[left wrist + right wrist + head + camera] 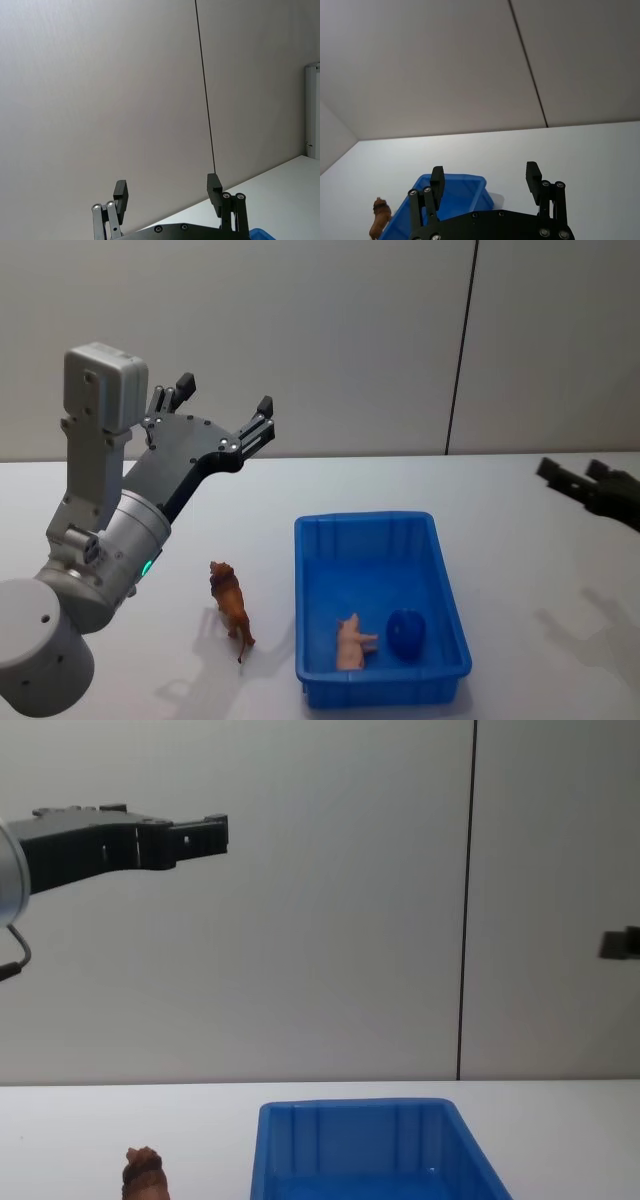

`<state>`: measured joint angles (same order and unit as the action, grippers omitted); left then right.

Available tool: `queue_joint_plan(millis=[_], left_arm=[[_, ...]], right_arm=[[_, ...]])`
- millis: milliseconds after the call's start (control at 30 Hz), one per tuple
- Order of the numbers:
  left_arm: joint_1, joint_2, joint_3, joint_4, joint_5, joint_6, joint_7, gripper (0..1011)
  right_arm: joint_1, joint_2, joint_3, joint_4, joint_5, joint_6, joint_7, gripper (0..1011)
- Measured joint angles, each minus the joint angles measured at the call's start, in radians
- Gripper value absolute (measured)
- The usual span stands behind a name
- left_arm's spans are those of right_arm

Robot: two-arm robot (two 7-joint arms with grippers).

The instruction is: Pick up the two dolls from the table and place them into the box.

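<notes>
Two dolls are present. The brown doll [230,608] stands on the table [520,560] just left of the box [365,520]. Its long axis runs near-to-far, with the darker shaggy head at the far end and the thin tail toward the robot. The pale pink doll [350,642] lies on its side in the box's near end, legs pointing right. The left gripper [224,398] is raised, fingers spread and empty. The right gripper [572,470] hovers at far right, fingers apart and empty.

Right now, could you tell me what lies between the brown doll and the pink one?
In the head view, beside the brown doll: bare table, then the box wall; the pink doll lies inside.
</notes>
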<state>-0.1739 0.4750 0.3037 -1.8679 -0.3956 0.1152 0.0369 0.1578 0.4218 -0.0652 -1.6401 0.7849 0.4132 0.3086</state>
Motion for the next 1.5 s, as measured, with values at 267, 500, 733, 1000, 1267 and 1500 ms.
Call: queue_joint_plan(millis=[267,500,733,1000,1267,1500], left_arm=[[0.011,0.011,-0.011,-0.015,-0.032,0.048,0.01,1001],[0.037,0.037,-0.028,-0.044,-0.083,0.126,0.036,1001],[0.064,0.064,-0.047,-0.072,-0.136,0.214,0.061,1001],[0.084,0.086,-0.06,-0.089,-0.186,0.327,0.071,1001],[0.082,0.09,-0.058,-0.079,-0.209,0.437,0.054,1001],[0.058,0.064,-0.036,-0.038,-0.203,0.527,0.015,1001]], right_arm=[[-0.058,0.011,0.04,-0.026,0.124,-0.026,-0.122,1001],[-0.089,0.017,0.061,-0.039,0.187,-0.039,-0.18,1001],[-0.106,0.021,0.073,-0.046,0.222,-0.047,-0.213,1001],[-0.118,0.023,0.081,-0.051,0.246,-0.052,-0.236,1001],[-0.124,0.024,0.085,-0.053,0.259,-0.055,-0.247,1001],[-0.127,0.025,0.087,-0.054,0.263,-0.055,-0.251,1001]])
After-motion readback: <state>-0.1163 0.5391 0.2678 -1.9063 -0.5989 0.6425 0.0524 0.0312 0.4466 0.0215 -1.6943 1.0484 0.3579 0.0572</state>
